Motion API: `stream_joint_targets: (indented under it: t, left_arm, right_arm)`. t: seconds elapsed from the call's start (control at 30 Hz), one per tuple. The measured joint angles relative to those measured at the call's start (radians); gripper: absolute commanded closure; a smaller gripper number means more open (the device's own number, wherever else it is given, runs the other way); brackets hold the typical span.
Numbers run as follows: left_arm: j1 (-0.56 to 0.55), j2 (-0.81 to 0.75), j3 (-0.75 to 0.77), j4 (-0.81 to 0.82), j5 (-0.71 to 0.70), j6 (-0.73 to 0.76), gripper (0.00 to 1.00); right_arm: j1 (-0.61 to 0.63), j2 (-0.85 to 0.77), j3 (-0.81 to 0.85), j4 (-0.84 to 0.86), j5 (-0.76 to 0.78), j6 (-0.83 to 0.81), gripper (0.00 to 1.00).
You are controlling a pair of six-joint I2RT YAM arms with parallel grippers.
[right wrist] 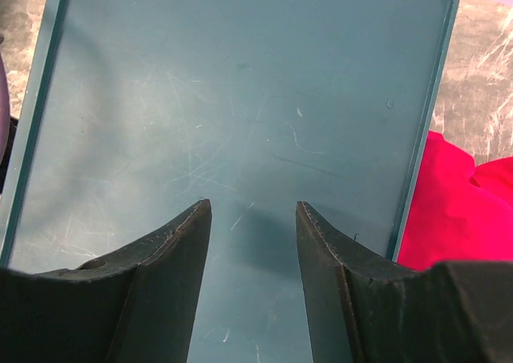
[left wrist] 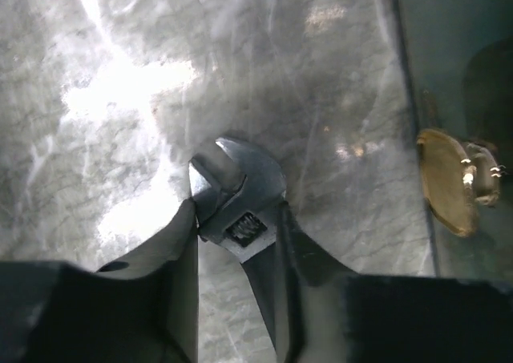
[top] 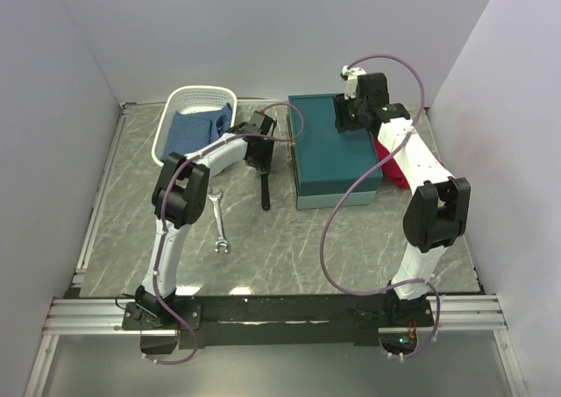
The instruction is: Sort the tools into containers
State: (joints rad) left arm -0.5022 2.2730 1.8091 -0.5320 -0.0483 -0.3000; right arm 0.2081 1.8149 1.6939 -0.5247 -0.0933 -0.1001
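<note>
Lying flat on the grey marbled bench (top: 289,248), the dark-handled wrench (top: 265,187) sits just left of the teal box (top: 337,152), near the middle of the overhead frame, with its handle pointing toward the bottom edge. The left end effector (top: 260,156) is down over the wrench's head. In the left wrist view (left wrist: 239,211) it is closed to a narrow gap around the wrench (left wrist: 244,183): one finger (left wrist: 172,251) touches the tool's silver jaw and the other lies against its neck. At the right edge of that view, a brass latch (left wrist: 449,183) shows on the box wall.

The silver open-ended spanner (top: 219,226) rests on the bench lower left of the wrench, apart from it. A white basket (top: 188,95) in the upper left holds a blue cloth (top: 188,130).

The right end effector (top: 351,112) hangs above the upper right part of the box's closed lid. In its own view (right wrist: 252,207) it is parted about halfway, with nothing between the fingers. A red cloth (right wrist: 457,203) lies beside the box's right edge.
</note>
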Motion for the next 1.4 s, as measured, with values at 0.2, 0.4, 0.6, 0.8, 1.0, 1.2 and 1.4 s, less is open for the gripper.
stream_joint_targets:
  t: [0.2,0.4,0.6,0.8,1.0,1.2,1.4]
  left_arm:
    - [0.024,-0.045,0.008,0.05,0.027,0.003,0.99]
    - [0.068,-0.049,-0.076,0.016,0.088,0.031,0.9]
    - [0.096,-0.068,-0.089,0.015,0.22,0.058,0.57]
    - [0.089,-0.067,-0.086,0.023,0.341,0.05,0.53]
    - [0.069,-0.019,-0.003,0.04,0.366,0.04,0.47]
    - [0.022,0.015,0.013,0.06,0.306,0.032,0.46]
    - [0.005,0.047,0.045,0.069,0.269,0.013,0.49]
  right_arm:
    - [0.0,0.0,0.0,0.0,0.0,0.001,0.46]
    - [0.0,0.0,0.008,0.0,0.0,-0.002,0.45]
    - [0.006,0.0,0.021,0.001,-0.001,-0.004,0.45]
    - [0.019,-0.005,0.006,0.005,0.004,-0.024,0.45]
    - [0.028,-0.016,-0.031,0.008,0.021,-0.032,0.45]
    - [0.037,-0.018,-0.033,0.008,0.031,-0.045,0.44]
    - [0.038,-0.02,-0.037,0.007,0.046,-0.066,0.44]
